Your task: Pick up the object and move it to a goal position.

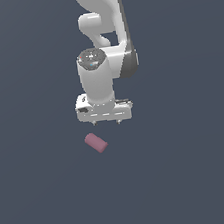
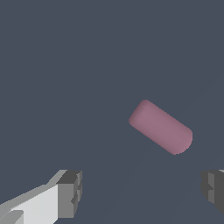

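Pink object (image 1: 95,142) lies alone mid-worktop (image 1: 193,173), untouched; end effector (image 1: 105,122) hangs above it, fingers (image 2: 70,192) spread wide, gripping nothing.

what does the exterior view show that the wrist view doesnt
Only the exterior view shows the white arm and the whole gripper hanging above the floor, apart from the pink cylinder. Only the wrist view shows the two fingers up close, spread wide with nothing between them, and the cylinder's rounded ends. Both show the cylinder lying on its side on the plain dark floor, ungrasped.
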### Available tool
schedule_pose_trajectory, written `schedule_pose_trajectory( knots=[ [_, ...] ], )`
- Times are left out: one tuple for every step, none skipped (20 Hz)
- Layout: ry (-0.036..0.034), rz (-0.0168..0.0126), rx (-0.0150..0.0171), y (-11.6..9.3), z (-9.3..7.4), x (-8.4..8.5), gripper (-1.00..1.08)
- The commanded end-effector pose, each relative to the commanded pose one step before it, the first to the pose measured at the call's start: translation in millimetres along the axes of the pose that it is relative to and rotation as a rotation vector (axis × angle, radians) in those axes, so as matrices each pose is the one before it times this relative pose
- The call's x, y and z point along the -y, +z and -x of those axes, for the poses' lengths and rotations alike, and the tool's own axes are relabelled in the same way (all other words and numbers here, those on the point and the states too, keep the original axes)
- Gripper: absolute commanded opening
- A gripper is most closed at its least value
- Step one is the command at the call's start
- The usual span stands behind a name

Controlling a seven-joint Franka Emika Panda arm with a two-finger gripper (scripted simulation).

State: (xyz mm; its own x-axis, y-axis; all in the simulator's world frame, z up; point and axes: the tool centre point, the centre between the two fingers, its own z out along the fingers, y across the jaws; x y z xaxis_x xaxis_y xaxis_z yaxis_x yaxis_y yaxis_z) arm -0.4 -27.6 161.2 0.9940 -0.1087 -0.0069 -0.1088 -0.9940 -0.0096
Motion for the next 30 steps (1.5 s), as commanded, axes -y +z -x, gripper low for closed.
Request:
schedule_pose_trajectory(
  knots=[
    [0.00000, 0.00000, 0.00000, 0.00, 0.00, -0.01, 1.00],
    [0.00041, 0.00064, -0.00061, -0.32, -0.10, -0.56, 1.00],
    [0.00127, 0.00183, -0.00177, -0.92, -0.31, -1.68, 1.00],
    [0.00218, 0.00307, -0.00295, -1.54, -0.50, -2.79, 1.00],
    [0.00320, 0.00427, -0.00410, -2.16, -0.68, -3.89, 1.00],
    [0.00445, 0.00547, -0.00525, -2.79, -0.85, -4.99, 1.00],
    [0.00485, 0.00528, -0.00508, -2.75, -0.80, -4.83, 1.00],
    [0.00435, 0.00404, -0.00391, -2.17, -0.60, -3.70, 1.00],
    [0.00370, 0.00280, -0.00275, -1.58, -0.41, -2.56, 1.00],
    [0.00282, 0.00156, -0.00158, -0.97, -0.21, -1.42, 1.00],
    [0.00145, 0.00034, -0.00039, -0.31, -0.03, -0.31, 1.00],
    [-0.00034, -0.00044, 0.00042, 0.21, 0.08, 0.44, 1.00],
    [-0.00172, -0.00063, 0.00067, 0.47, 0.07, 0.54, 1.00],
    [-0.00294, -0.00038, 0.00051, 0.52, 0.01, 0.31, 1.00],
    [-0.00402, -0.00004, 0.00026, 0.52, -0.07, -0.06, 1.00],
    [-0.00525, 0.00019, 0.00012, 0.58, -0.13, -0.29, 1.00],
    [-0.00652, 0.00034, 0.00005, 0.67, -0.17, -0.44, 1.00],
    [-0.00779, 0.00040, 0.00007, 0.81, -0.20, -0.55, 1.00],
    [-0.00913, 0.00036, 0.00017, 0.98, -0.21, -0.55, 1.00],
    [-0.01046, 0.00030, 0.00028, 1.17, -0.22, -0.54, 1.00],
    [-0.01175, 0.00026, 0.00036, 1.33, -0.23, -0.56, 1.00],
    [-0.01298, 0.00024, 0.00042, 1.48, -0.24, -0.61, 1.00],
    [-0.01422, 0.00027, 0.00044, 1.61, -0.25, -0.67, 1.00],
    [-0.01546, 0.00030, 0.00044, 1.74, -0.26, -0.78, 1.00],
    [-0.01669, 0.00031, 0.00047, 1.87, -0.27, -0.86, 1.00],
    [-0.01796, 0.00028, 0.00051, 2.02, -0.26, -0.91, 1.00],
    [-0.01925, 0.00024, 0.00056, 2.18, -0.26, -0.96, 1.00],
    [-0.02053, 0.00020, 0.00059, 2.32, -0.25, -1.03, 1.00],
    [-0.02181, 0.00016, 0.00061, 2.47, -0.23, -1.10, 1.00],
    [-0.02311, 0.00011, 0.00064, 2.62, -0.21, -1.16, 1.00]
  ],
)
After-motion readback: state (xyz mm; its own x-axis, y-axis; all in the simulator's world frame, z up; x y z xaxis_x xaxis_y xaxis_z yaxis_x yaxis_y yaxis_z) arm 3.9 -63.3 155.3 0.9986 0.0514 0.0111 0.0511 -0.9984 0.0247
